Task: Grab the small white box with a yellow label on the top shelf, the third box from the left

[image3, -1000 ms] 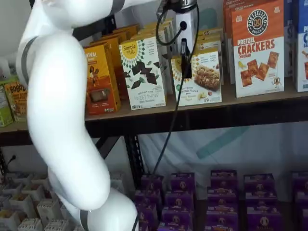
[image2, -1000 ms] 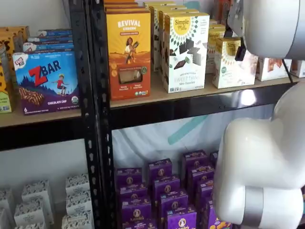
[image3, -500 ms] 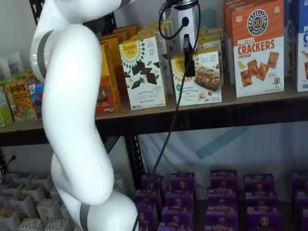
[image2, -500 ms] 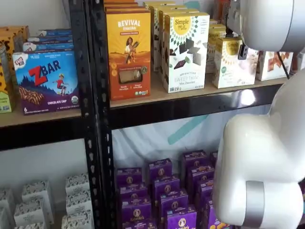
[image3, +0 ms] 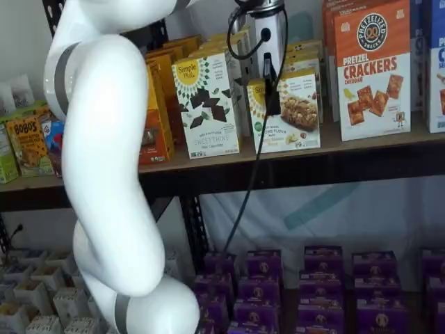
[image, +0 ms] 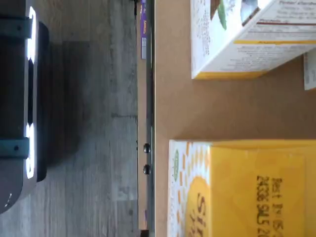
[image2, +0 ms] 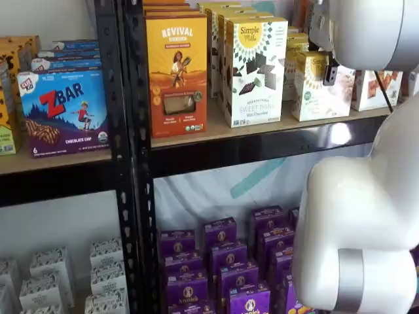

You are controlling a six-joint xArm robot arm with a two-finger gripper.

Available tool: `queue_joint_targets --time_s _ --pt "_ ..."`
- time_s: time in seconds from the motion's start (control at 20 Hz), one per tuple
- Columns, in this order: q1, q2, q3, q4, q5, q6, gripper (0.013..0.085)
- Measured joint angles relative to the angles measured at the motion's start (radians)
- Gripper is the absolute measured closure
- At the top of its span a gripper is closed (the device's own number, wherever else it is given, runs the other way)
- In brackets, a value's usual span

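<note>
1 small white box [image3: 285, 111] — jaws [image3: 271, 87] just in front.

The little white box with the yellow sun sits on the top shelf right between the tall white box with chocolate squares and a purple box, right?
Not quite. The small white box sits on the top shelf between the tall white box and the orange-and-white crackers box, as a shelf view shows. The purple boxes are on the lower level.

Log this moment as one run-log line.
phase: approach | target: short white carton with yellow sunburst, untouched on pale tan top shelf | gripper: before carton front, jaws state unclear
</note>
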Motion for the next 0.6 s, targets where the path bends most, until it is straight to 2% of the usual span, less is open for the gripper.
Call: queue_joint_targets --time_s 0.05,0.1,0.25,0.3,0.45,0.5,0.6 --pt "0.000 -0.001 0.001 0.000 -0.001 0.000 0.0290" --pt "0.000 -0.001 0.003 0.001 -0.003 0.000 0.0330" --pt "-0.002 -0.001 0.004 0.001 -0.004 -0.002 0.0330" --pt "-0.004 -0.001 0.004 0.003 -0.004 -0.003 0.0370" --pt "-0.007 -0.001 0.004 0.007 -0.006 -0.006 0.0410" --pt "-0.008 -0.002 0.004 0.009 -0.006 -0.007 0.0450" --pt "-0.009 -0.003 0.004 0.011 -0.007 -0.009 0.0450"
